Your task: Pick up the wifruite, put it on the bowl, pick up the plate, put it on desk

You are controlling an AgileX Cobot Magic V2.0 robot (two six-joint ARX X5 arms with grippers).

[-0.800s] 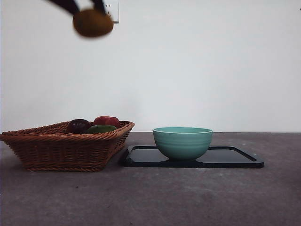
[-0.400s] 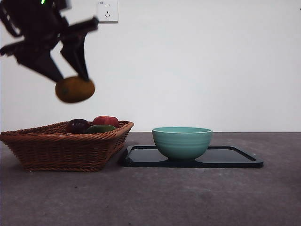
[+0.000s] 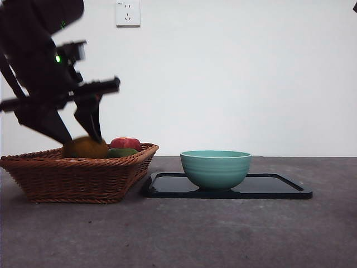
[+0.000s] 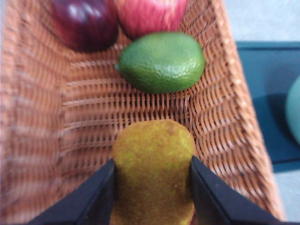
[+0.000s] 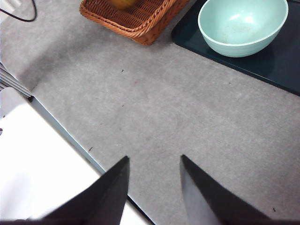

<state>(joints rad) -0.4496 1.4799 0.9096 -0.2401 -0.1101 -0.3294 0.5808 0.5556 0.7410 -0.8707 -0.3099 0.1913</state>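
Lowered into the basket (image 3: 78, 177) — left end effector (image 3: 82, 139) clamps the wifruite (image 4: 153, 171) — grey desk (image 3: 223, 234), white wall (image 3: 251, 78).

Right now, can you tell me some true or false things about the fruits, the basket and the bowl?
1. The left tool is clamped on the fuzzy orange-brown oval fruit. True.
2. That fruit sits inside the pale teal-green glossy bowl. False: it is low in the brown woven wicker basket; the bowl looks empty.
3. The bowl stands on the flat black rectangular tray. True.
4. The basket holds only one fruit. False: a green oval fruit, a red round fruit and a dark purple round fruit lie there too.
5. The right tool grips the bowl. False: it is open over the grey desk.
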